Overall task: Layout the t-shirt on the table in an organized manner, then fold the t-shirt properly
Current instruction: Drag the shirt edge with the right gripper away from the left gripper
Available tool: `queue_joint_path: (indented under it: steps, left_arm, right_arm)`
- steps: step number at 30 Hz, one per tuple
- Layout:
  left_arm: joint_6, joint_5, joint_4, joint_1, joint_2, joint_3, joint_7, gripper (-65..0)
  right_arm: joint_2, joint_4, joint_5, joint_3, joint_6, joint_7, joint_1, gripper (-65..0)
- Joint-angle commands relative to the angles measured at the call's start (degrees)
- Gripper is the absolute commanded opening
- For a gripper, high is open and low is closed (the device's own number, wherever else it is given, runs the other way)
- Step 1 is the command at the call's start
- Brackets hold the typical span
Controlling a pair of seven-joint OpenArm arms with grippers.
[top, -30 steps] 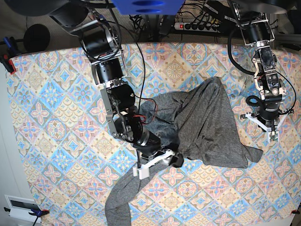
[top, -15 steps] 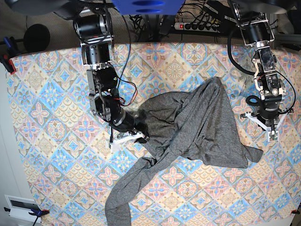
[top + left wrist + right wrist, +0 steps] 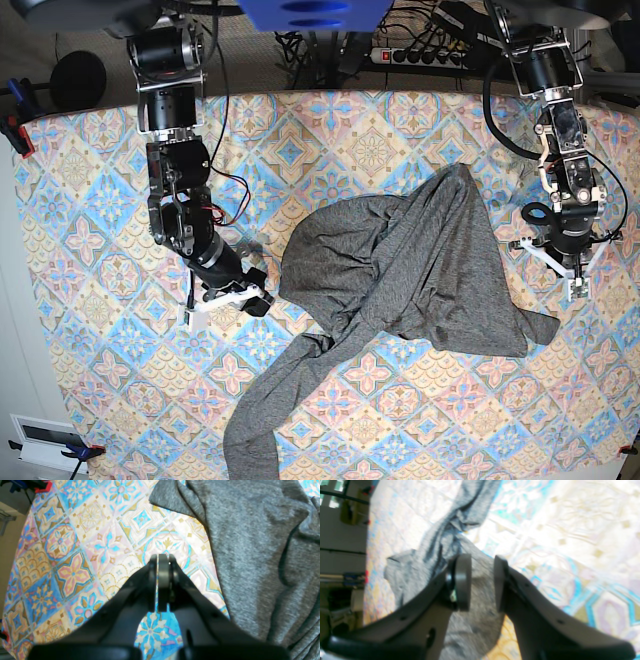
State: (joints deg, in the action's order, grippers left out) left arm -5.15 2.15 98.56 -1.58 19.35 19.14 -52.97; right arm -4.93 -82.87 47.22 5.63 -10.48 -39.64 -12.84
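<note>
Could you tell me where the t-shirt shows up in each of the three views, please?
Base: the t-shirt lies crumpled right of centre, one sleeve trailing to the lower left.
Left wrist: it fills the right side, beside the shut left gripper.
Right wrist: blurred, left of centre, behind the right gripper.
Shared landmark: the table with its diamond-tile cloth.

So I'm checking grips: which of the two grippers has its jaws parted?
The right gripper, beside the heathered dark-grey long-sleeved t-shirt; a gap shows between its pads. The left gripper is shut, holding nothing.
</note>
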Motion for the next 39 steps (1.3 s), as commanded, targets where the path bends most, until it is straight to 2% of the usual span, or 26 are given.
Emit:
queue_joint_path:
  steps: [1, 3, 5, 10, 22, 25, 34, 39]
  left_arm:
    - [0.27, -0.17, 0.91, -0.92, 0.91, 0.25, 1.06, -64.3]
    - [0.27, -0.17, 0.91, -0.83, 0.91, 0.25, 0.97, -64.3]
    - [0.27, -0.17, 0.91, -0.83, 0.91, 0.25, 0.97, -64.3]
    - [0.27, -0.26, 0.91, -0.83, 0.91, 0.25, 0.97, -64.3]
    - [0.27, 0.09, 1.00, 0.31, 0.91, 0.25, 1.15, -64.3]
    - [0.27, 0.18, 1.00, 0.31, 0.91, 0.25, 1.23, -64.3]
    - [0.27, 0.18, 1.00, 0.31, 0.91, 0.25, 0.97, -64.3]
    - [0.27, 0.26, 1.00, 0.31, 0.91, 0.25, 0.97, -64.3]
  right_arm:
    - [-0.39, -1.31, 1.17, 0.04, 2.52, 0.65, -1.01, -48.8]
    - [-0.39, -1.31, 1.17, -0.05, 4.99, 0.65, 0.67, -47.3]
    - [-0.39, -1.31, 1.17, -0.05, 5.78, 0.65, 2.07, -45.7]
    - [-0.39, -1.39, 1.17, 0.22, 5.78, 0.74, 5.24, -42.9]
    - [-0.13, -0.60, 1.17, 0.57, 5.78, 0.91, 6.47, -43.1]
    - [1.10, -0.51, 1.00, 0.57, 5.78, 0.91, 6.03, -43.1]
    - [2.60, 8.37, 0.91, 0.57, 5.95, 1.09, 6.03, -42.9]
    - [2.95, 9.51, 0.91, 0.57, 5.95, 1.09, 6.03, -42.9]
